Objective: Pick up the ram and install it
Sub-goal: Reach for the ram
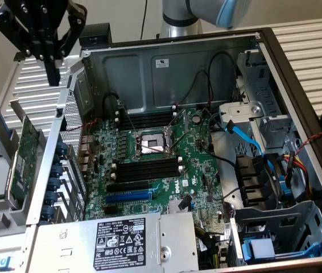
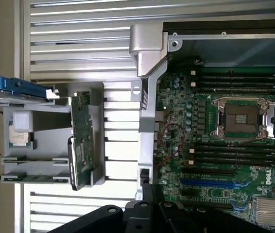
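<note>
The ram (image 2: 35, 177) is a thin green stick seen edge-on, resting in a slot of the grey parts rack (image 2: 50, 116) outside the computer case. My black gripper (image 1: 53, 75) hangs shut and empty above the back corner of the case on the exterior view's left, high over the rack. In the wrist view my gripper (image 2: 148, 187) stands over the case wall, apart from the ram. Black memory slots (image 1: 148, 120) (image 1: 147, 169) lie on either side of the processor socket (image 1: 149, 145) on the motherboard, and they also show in the wrist view (image 2: 234, 80) (image 2: 234, 153).
The rack also holds a wider green expansion card (image 2: 81, 141) (image 1: 21, 159), a processor chip (image 2: 21, 132) and a blue-edged drive (image 2: 16, 87). Black, red and blue cables (image 1: 243, 136) run over the motherboard. The case wall (image 1: 53, 165) stands between rack and board. A power supply (image 1: 121, 242) sits at the front.
</note>
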Available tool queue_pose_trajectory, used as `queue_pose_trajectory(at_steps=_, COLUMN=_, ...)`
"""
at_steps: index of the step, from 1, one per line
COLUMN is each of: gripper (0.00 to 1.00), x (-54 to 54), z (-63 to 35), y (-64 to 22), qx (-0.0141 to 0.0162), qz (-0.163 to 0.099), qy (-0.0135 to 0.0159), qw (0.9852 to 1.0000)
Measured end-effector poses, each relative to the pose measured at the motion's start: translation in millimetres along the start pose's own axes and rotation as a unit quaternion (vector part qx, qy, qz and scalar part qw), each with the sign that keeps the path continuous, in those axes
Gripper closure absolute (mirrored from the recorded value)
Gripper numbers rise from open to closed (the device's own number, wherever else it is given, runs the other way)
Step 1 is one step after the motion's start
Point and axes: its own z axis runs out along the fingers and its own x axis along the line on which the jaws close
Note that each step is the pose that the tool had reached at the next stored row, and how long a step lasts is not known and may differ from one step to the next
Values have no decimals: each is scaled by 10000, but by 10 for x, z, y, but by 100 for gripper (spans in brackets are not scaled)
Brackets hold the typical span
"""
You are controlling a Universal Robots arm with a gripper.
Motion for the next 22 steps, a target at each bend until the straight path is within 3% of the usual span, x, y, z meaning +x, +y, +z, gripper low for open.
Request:
queue_pose_trajectory(at_steps=6, gripper=90, x=270, z=37, y=-5, qx=-1, qz=-2, qy=-3, qw=10000)
queue_pose_trajectory(at_steps=9, gripper=90, x=396, z=53, y=-8, qx=-5, qz=-2, qy=-29, qw=10000)
queue_pose_trajectory(at_steps=11, gripper=90, x=464, z=68, y=-9, qx=-13, qz=-3, qy=-91, qw=10000)
queue_pose_trajectory(at_steps=14, gripper=90, x=552, z=86, y=-10, qx=-30, qz=-6, qy=-240, qw=9997)
queue_pose_trajectory(at_steps=15, gripper=90, x=584, z=90, y=-11, qx=-36, qz=-7, qy=-271, qw=9996)
queue_pose_trajectory(at_steps=18, gripper=90, x=697, z=103, y=-14, qx=-49, qz=-9, qy=-316, qw=9995)
queue_pose_trajectory(at_steps=22, gripper=90, x=837, z=118, y=-20, qx=-56, qz=-9, qy=-330, qw=9994)
